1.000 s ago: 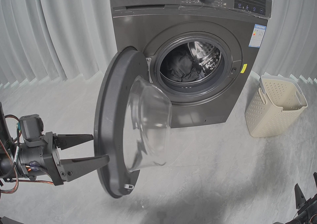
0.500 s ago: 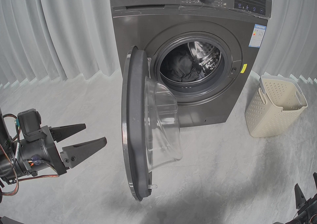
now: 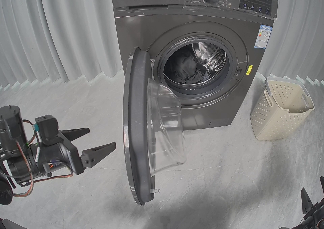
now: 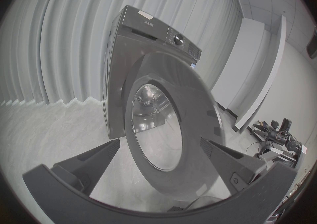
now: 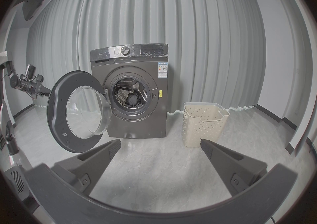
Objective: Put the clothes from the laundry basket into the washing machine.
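The grey washing machine (image 3: 189,13) stands with its round door (image 3: 136,125) half open, edge-on to me. Dark clothes (image 3: 185,67) lie in the drum. The cream laundry basket (image 3: 281,108) sits on the floor right of the machine, and I see nothing inside it. My left gripper (image 3: 101,137) hangs open and empty, a short way left of the door's outer face without touching it. In the left wrist view the door (image 4: 194,119) is framed by the open gripper (image 4: 159,141). My right gripper (image 5: 159,142) is open and empty, far back from the machine (image 5: 132,59) and basket (image 5: 203,123).
Pleated white curtains (image 3: 57,20) hang behind the machine. Bare grey floor (image 3: 229,179) stretches in front of the machine and basket. The right gripper (image 3: 312,185) shows low at the right corner of the head view.
The door swung from wide open to half open. My left gripper, which was against the door's rim, now stands apart from it.
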{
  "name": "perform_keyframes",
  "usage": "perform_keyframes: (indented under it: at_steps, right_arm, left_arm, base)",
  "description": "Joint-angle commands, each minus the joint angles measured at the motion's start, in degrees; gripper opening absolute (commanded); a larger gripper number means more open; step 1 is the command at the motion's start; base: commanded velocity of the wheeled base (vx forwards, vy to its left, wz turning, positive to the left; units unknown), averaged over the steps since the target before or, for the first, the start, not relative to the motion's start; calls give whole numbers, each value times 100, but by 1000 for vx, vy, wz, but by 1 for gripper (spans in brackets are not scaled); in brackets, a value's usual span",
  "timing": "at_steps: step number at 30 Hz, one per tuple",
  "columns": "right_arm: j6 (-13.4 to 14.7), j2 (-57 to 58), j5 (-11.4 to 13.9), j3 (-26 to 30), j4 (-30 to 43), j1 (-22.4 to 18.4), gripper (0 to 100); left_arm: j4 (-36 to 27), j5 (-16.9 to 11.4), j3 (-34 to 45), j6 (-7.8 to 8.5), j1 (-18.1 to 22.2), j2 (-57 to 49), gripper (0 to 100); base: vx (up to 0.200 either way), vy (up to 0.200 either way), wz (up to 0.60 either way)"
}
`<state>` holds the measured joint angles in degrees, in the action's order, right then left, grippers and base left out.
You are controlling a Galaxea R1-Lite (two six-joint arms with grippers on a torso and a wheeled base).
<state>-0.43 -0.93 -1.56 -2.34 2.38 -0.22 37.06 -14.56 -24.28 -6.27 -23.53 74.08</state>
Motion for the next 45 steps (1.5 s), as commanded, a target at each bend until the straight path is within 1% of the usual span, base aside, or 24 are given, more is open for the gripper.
perform_keyframes:
  at_steps: [1, 3, 4, 6, 9, 13, 14, 15, 22, 23, 24, 25, 29, 31, 33, 34, 35, 38, 39, 40, 41, 42, 43, 45]
  right_arm:
    - [-1, 40, 7, -3, 0, -4, 100]
    - [-1, 40, 7, -3, 0, -4, 100]
    - [-1, 40, 7, -3, 0, 4, 100]
    - [-1, 40, -2, -3, 0, 4, 100]
    - [-1, 40, 7, -3, 0, 4, 100]
    - [-1, 40, 7, -3, 0, 4, 100]
    - [-1, 40, 7, -3, 0, 4, 100]
    - [-1, 49, 7, -3, 0, 4, 100]
    - [8, 49, 7, -3, 0, 4, 100]
    - [8, 49, 7, -3, 0, 4, 100]
    - [-1, 49, 15, -3, 0, 4, 100]
    - [-1, 49, 15, -3, 0, 4, 100]
    - [8, 49, 7, 6, -9, 4, 100]
    - [16, 49, 7, 14, -53, 4, 100]
    - [43, 49, -2, 23, -80, 4, 100]
    - [51, 49, -2, 23, -88, 4, 100]
    - [51, 49, -2, 23, -88, 4, 100]
    - [60, 49, -2, 23, -88, 4, 100]
    - [60, 49, 7, 23, -88, 4, 100]
    - [51, 49, 7, 23, -80, 4, 100]
    - [51, 49, 7, 23, -80, 4, 100]
    - [43, 49, 15, 23, -80, -4, 100]
    - [43, 49, 15, 23, -71, -4, 100]
    - [43, 49, 15, 23, -71, -4, 100]
  left_arm:
    - [223, 102, -498, 11, -117, 950, 100]
    - [258, 208, -753, 3, -275, 1249, 100]
    - [267, 322, -876, 3, -354, 1390, 100]
    - [276, 638, -1193, -15, -618, 1724, 100]
    - [284, 788, -1588, -68, -917, 2093, 100]
    - [276, 814, -2221, -85, -1119, 2506, 100]
    - [276, 814, -2221, -85, -1119, 2506, 100]
    - [284, 814, -2564, -94, -1172, 2743, 100]
    - [319, 805, -3285, -94, -1163, 3358, 100]
    - [319, 805, -3285, -94, -1163, 3358, 100]
    - [319, 805, -3557, -120, -1136, 3517, 100]
    - [319, 805, -3636, -138, -1128, 3561, 100]
    - [311, 823, -4295, -437, -1128, 3877, 100]
    - [319, 875, -4620, -744, -1128, 4018, 100]
    - [311, 1060, -4770, -1149, -1128, 4035, 100]
    - [302, 1069, -4770, -1175, -1136, 4035, 100]
    - [223, 1086, -4656, -1342, -1110, 3965, 100]
    - [205, 1078, -3952, -1298, -1110, 3561, 100]
    - [188, 1078, -3689, -1263, -1119, 3385, 100]
    - [161, 1078, -3381, -1184, -1128, 3174, 100]
    - [144, 1078, -3293, -1149, -1128, 3112, 100]
    - [135, 1086, -2740, -938, -1119, 2673, 100]
    - [144, 1086, -2388, -806, -1110, 2374, 100]
    - [214, 1086, -1834, -639, -1093, 1864, 100]
  base:
    - [0, 0, 0]
    - [0, 0, 0]
    - [0, 0, 0]
    - [0, 0, 0]
    - [0, 0, 0]
    - [0, 0, 0]
    - [0, 0, 0]
    - [0, 0, 0]
    - [0, 0, 0]
    - [0, 0, 0]
    - [0, 0, 0]
    - [0, 0, 0]
    - [0, 0, 0]
    - [0, 0, 0]
    - [0, 0, 0]
    - [0, 0, 0]
    - [0, 0, 0]
    - [0, 0, 0]
    - [0, 0, 0]
    - [0, 0, 0]
    - [0, 0, 0]
    - [0, 0, 0]
    - [0, 0, 0]
    - [0, 0, 0]
